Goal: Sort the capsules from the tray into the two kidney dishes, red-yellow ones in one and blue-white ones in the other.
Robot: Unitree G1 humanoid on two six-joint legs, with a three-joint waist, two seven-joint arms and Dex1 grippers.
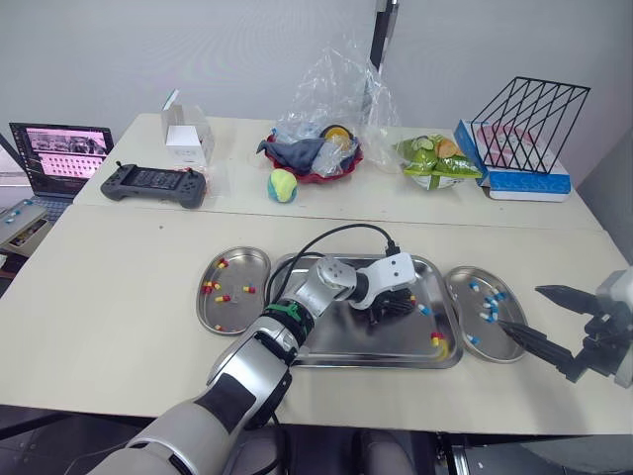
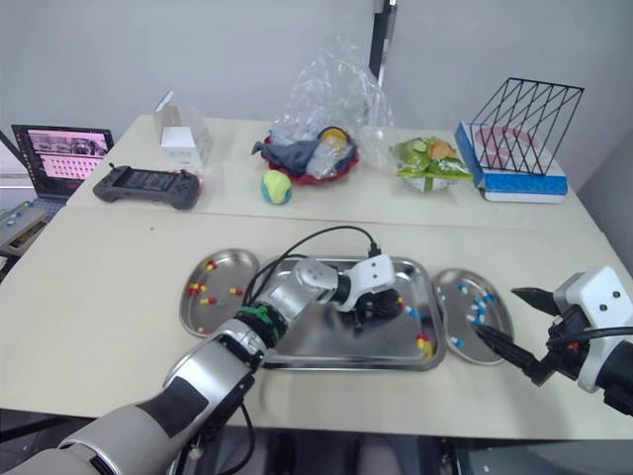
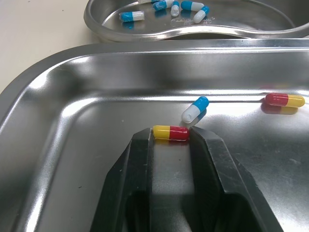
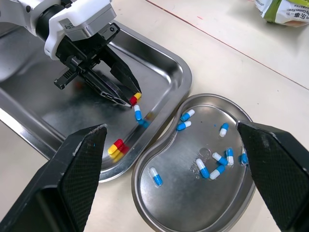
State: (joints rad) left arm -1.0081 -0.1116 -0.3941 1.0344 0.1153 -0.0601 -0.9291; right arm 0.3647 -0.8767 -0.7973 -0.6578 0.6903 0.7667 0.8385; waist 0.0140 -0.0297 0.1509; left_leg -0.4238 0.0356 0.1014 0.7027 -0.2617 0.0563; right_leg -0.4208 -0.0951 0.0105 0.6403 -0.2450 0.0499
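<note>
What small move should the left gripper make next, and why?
Probably lift straight up a little. The left gripper holds a red-yellow capsule by both ends, low in the tray. A blue-white capsule lies close beside one finger, so dragging sideways might knock it.

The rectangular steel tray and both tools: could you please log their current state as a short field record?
left tool: shut on a red-yellow capsule, low in the rectangular steel tray
right tool: open, beside the right steel kidney dish
right dish contents: blue-white capsules
left steel kidney dish: red-yellow capsules
loose in tray: one blue-white capsule, one second red-yellow capsule
</note>
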